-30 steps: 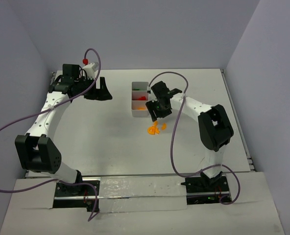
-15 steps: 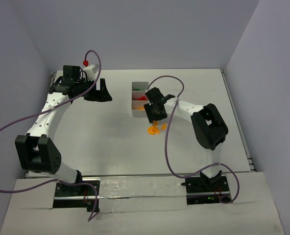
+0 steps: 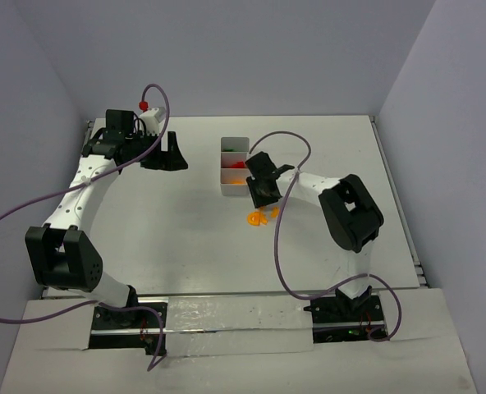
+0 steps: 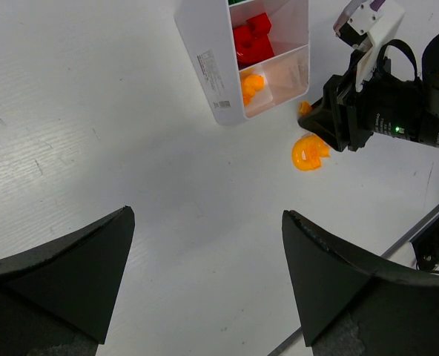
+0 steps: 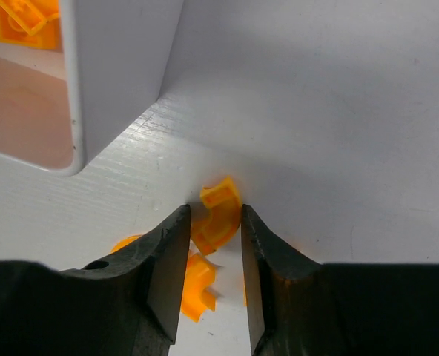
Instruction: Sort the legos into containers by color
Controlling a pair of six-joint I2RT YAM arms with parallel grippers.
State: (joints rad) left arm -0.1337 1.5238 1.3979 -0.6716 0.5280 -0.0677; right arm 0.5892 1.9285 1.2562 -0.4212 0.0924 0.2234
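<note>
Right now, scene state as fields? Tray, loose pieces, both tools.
tray: white, three compartments in a row
contents: green pieces at the far end, red pieces in the middle, orange pieces at the end nearest the arms
loose pieces: orange, on the table beside the tray's orange end
right tool: low, jaws narrow, either side of curved orange piece; contact unclear
left tool: open, empty, apart from tray

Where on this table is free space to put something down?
Free: the table between the left gripper and the white tray, and the part right of the right arm. Crowded: by the tray's near end, where the right gripper straddles orange legos.
</note>
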